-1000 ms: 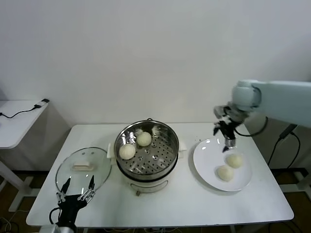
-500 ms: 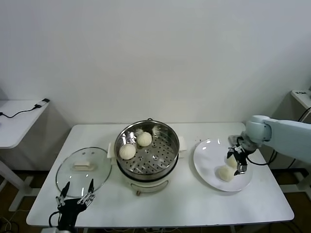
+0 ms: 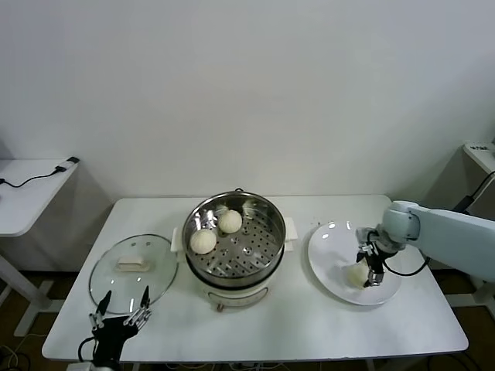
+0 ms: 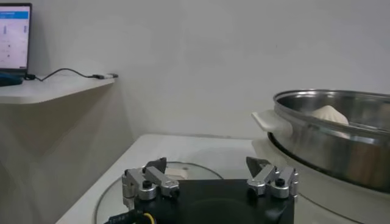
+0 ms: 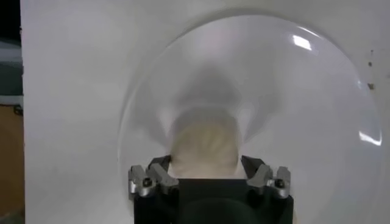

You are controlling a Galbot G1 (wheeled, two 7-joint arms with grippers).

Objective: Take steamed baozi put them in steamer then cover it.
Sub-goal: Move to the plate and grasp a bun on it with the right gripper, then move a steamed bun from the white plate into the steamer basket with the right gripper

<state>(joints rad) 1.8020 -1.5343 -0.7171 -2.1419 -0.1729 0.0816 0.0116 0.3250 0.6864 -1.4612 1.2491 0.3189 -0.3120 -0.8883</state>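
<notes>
The steamer (image 3: 263,259) stands mid-table with two baozi (image 3: 203,241) (image 3: 229,221) in its basket. It also shows in the left wrist view (image 4: 341,143) with one baozi (image 4: 329,114) showing over its rim. My right gripper (image 3: 367,267) is low over the white plate (image 3: 329,267), open, with its fingers on either side of a baozi (image 3: 356,273). In the right wrist view this baozi (image 5: 204,143) sits between the open fingers of the gripper (image 5: 206,161). A fourth baozi is hidden. The glass cover (image 3: 133,267) lies flat left of the steamer. My left gripper (image 3: 120,308) is open and empty at the cover's near edge.
A side table (image 3: 27,193) with a cable stands at the far left. A white wall runs behind the table. The table's front edge lies just below my left gripper.
My right gripper has come down from above the plate's far edge onto the plate. It now straddles a baozi, and only one baozi on the plate shows. The left arm has barely moved.
</notes>
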